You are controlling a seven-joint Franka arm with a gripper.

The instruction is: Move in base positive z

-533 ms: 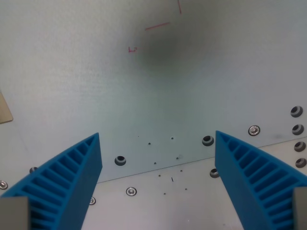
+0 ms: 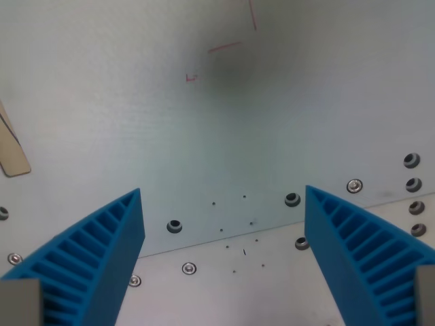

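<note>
My gripper [image 2: 223,204] stands open above a pale grey metal table plate [image 2: 224,136]. Its two blue ribbed fingers [image 2: 95,258] rise from the lower corners of the wrist view, wide apart, with nothing between them. Below the gap lie small screw holes and a seam [image 2: 224,239] between two plates. Thin red pen marks [image 2: 224,47] sit near the top of the view.
A beige strip [image 2: 12,153] pokes in at the wrist view's left edge. Bolt holes and screws [image 2: 353,185] line the plate seam, with several more holes [image 2: 412,183] at the wrist view's right edge.
The whole scene has shrunk slightly and more of the plate and beige strip shows, so the camera has risen away from the table. The fingers stay equally wide apart.
</note>
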